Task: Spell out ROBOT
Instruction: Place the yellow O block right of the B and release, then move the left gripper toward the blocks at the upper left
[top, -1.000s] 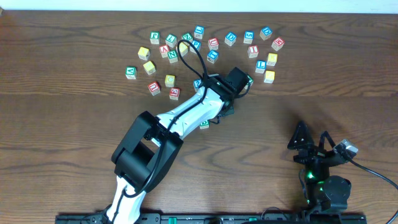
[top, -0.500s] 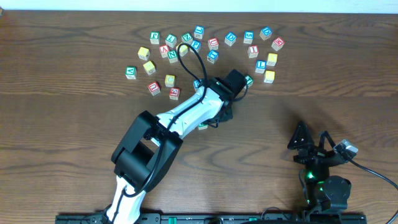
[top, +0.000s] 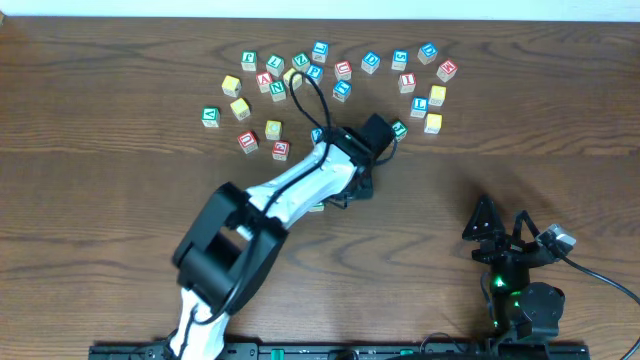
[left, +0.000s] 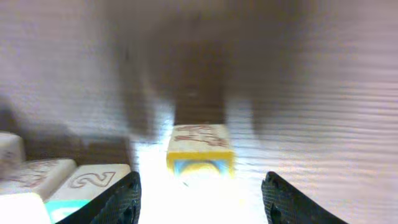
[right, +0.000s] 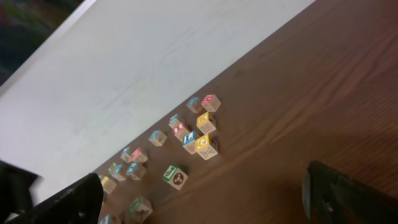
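From overhead, the left arm (top: 300, 185) reaches across the table (top: 100, 200) toward a scatter of letter cubes (top: 343, 70), and its wrist hides the fingers. The right gripper (top: 503, 230) sits well apart near the front edge. In the left wrist view, the left gripper (left: 202, 199) is released, its jaws apart. A yellow cube (left: 200, 149) stands free on the table between them, touching neither, just beside a cube marked 2 (left: 87, 182). In the right wrist view, the right gripper is spread wide with nothing between its jaws, and the cubes lie far off.
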